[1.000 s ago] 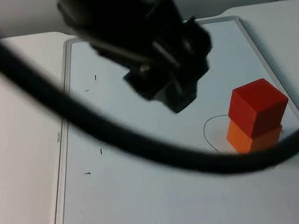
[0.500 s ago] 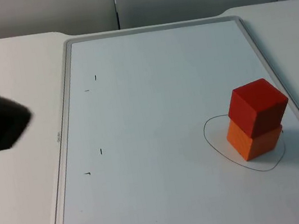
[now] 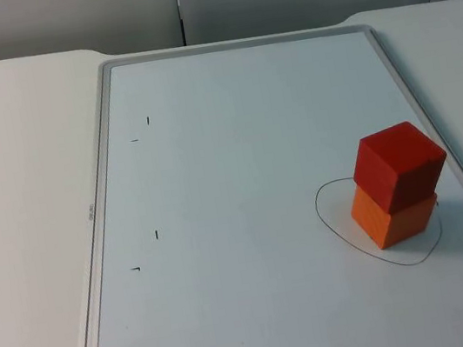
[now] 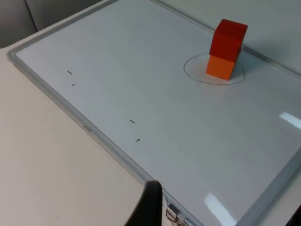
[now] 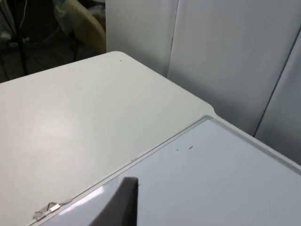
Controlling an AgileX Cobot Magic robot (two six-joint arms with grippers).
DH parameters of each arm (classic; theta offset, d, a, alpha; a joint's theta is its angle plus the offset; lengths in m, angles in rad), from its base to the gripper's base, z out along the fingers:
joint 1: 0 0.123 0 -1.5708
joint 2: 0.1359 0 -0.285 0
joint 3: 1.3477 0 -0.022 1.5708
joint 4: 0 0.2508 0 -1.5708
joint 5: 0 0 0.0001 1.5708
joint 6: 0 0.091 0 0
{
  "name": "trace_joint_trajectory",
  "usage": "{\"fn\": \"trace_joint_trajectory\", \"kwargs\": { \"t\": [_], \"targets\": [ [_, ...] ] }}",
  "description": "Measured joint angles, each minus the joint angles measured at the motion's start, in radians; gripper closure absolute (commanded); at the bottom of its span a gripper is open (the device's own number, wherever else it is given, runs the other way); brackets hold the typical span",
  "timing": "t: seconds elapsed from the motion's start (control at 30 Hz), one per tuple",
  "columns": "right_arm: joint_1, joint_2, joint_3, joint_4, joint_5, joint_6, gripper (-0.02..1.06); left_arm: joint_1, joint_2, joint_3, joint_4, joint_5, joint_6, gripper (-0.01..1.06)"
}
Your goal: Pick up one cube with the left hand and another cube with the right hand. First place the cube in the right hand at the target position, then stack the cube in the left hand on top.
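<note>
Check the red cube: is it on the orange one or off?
On. The red cube sits atop the orange cube, slightly rotated, inside the drawn outline on the whiteboard.

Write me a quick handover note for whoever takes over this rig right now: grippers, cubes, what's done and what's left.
Left gripper: back over the whiteboard's near edge, holding nothing. Right gripper: drawn back, holding nothing.
Orange cube sits inside the drawn circle on the whiteboard. Red cube is stacked on top of it, turned a little.
Done: both cubes placed and stacked.
Left: nothing apparent; just check that the stack is steady.
</note>
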Motion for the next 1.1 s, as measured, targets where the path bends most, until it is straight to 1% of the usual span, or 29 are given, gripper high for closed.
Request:
{"fn": "trace_joint_trajectory", "kwargs": {
  "t": [0.1,0.13,0.27,0.3,0.4,0.43,0.57,0.77,1.0,1.1],
  "targets": [
    [0.0,-0.07,0.12,0.024,-0.032,-0.002,0.0,0.0,-0.073,0.026,-0.01,0.032,0.0,0.24],
    [0.0,-0.07,0.12,0.024,-0.032,-0.002,0.0,0.0,-0.073,0.026,-0.01,0.032,0.0,0.24],
    [0.0,-0.163,0.245,0.077,-0.06,-0.002,0.0,0.0,-0.143,0.07,-0.033,0.049,0.0,0.24],
    [0.0,-0.163,0.245,0.077,-0.06,-0.002,0.0,0.0,-0.143,0.07,-0.033,0.049,0.0,0.24],
    [0.0,-0.232,0.316,0.09,-0.064,0.007,0.0,0.0,-0.164,0.085,-0.047,0.051,0.01,0.24],
    [0.0,-0.232,0.316,0.09,-0.064,0.007,0.0,0.0,-0.164,0.085,-0.047,0.051,0.01,0.24],
    [0.0,-0.3,0.349,0.094,-0.064,0.011,0.0,0.0,-0.164,0.085,-0.069,0.051,0.076,0.24],
    [0.0,-0.348,0.351,0.094,-0.043,0.013,0.0,0.0,-0.164,0.087,-0.075,0.047,0.097,0.24],
    [0.0,-0.387,0.351,0.094,0.033,0.017,0.0,0.0,-0.164,0.105,-0.128,0.018,0.135,0.24],
    [0.0,-0.398,0.351,0.089,0.046,0.035,0.0,0.0,-0.166,0.107,-0.128,0.013,0.139,0.24]
  ]
}}
